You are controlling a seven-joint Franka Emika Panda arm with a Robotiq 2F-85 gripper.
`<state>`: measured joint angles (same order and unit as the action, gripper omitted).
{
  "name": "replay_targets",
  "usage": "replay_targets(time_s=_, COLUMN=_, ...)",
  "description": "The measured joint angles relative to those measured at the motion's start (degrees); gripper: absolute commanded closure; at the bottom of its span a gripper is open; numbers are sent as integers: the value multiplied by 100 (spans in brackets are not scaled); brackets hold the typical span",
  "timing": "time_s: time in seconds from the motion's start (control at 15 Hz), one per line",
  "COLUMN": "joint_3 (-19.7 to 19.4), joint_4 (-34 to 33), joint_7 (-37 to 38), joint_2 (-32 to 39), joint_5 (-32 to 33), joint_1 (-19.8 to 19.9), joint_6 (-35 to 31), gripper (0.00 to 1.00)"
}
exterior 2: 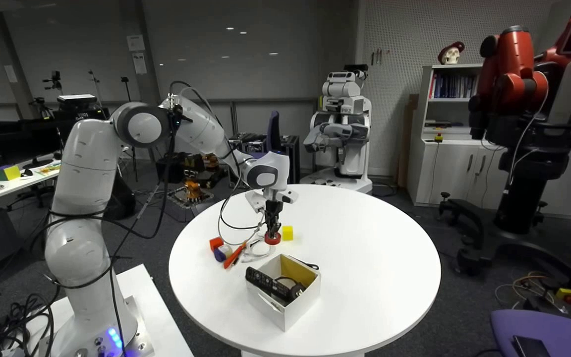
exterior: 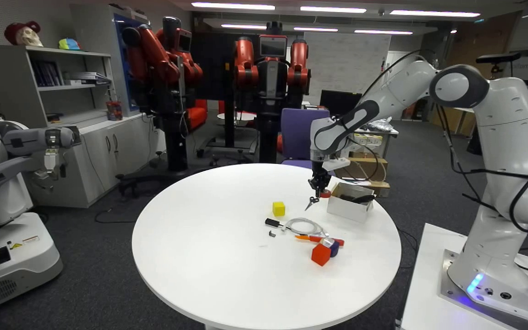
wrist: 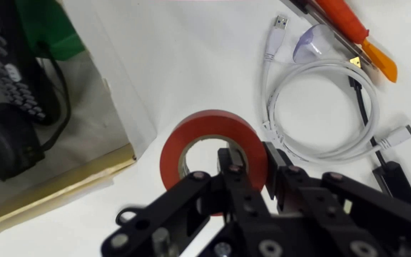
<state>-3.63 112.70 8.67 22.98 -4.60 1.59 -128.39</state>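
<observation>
A red roll of tape [wrist: 212, 123] with a pale core is in my gripper [wrist: 250, 153]. One finger stands inside the ring's hole, the other presses on its outer side, so the jaws pinch the ring's wall. In both exterior views the gripper [exterior 2: 271, 232] points straight down, and the red tape [exterior 2: 272, 240] appears raised off the white table. Close by is a white box [exterior: 349, 208]; its near wall [wrist: 120, 103] lies left of the tape in the wrist view. A scissors handle [wrist: 127, 215] peeks out below, partly covered by the gripper.
Inside the box lie a black remote [exterior 2: 265, 285], a tape measure [wrist: 7, 139] and something green [wrist: 54, 30]. A coiled white cable [wrist: 319, 157], an orange-and-red tool [exterior: 320, 239], a red cube [exterior: 321, 254] and a yellow cube [exterior: 278, 209] rest on the round table [exterior: 227, 275].
</observation>
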Motion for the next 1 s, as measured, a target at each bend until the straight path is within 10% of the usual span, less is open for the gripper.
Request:
replay_targets(time_s=0.73, joint_3=-491, joint_4=94, joint_7=-70, joint_2=-186, joint_5=366, joint_1=436, joint_6=428, gripper=95)
replay_targets(time_s=0.8, joint_3=-521, joint_4=86, joint_7=-70, joint_2=-58, joint_5=417, joint_1=456, joint_6=428, gripper=55)
replay_targets(time_s=1.0, joint_3=-603, joint_4=-1, joint_7=-65, joint_2=334, joint_5=524, joint_1=464, joint_6=428, gripper=38)
